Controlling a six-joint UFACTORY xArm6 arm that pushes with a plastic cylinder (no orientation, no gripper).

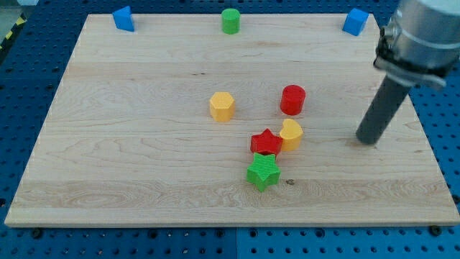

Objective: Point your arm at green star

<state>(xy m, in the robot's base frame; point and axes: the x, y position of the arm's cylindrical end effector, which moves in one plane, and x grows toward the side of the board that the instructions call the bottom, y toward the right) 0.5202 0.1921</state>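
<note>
The green star (263,171) lies on the wooden board (129,158), below the middle and toward the view's bottom. A red star (266,142) touches its upper edge. My tip (367,140) rests on the board well to the right of the green star and slightly above it, apart from every block. The dark rod rises from it toward the view's top right.
A yellow block (291,134) touches the red star's right side. A red cylinder (292,99) and a yellow hexagonal block (222,106) stand near the middle. Along the top edge are a blue block (123,18), a green cylinder (230,21) and another blue block (354,21).
</note>
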